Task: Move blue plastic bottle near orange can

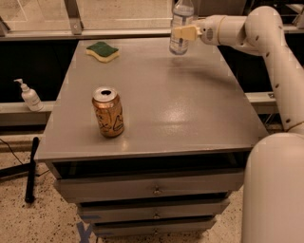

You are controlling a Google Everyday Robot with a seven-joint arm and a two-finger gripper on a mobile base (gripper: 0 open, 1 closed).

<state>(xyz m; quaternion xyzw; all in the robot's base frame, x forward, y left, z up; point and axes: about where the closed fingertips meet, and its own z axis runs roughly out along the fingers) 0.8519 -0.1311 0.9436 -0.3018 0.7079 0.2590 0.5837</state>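
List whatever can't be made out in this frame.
Camera view.
The tall clear blue plastic bottle: top cut off by the upper edge.
The gripper, at the grey table's far right, shut on the bottle: far finger hidden behind it.
The short orange can: lettering too small to read.

Gripper [176,33], cream fingers [188,32], on clear bottle [181,13]; orange-gold can [109,115]

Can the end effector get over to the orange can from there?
Probably yes. The end effector grips the blue plastic bottle at the far edge of the table; the orange can stands front left, with bare surface between. The sponge lies off that line.
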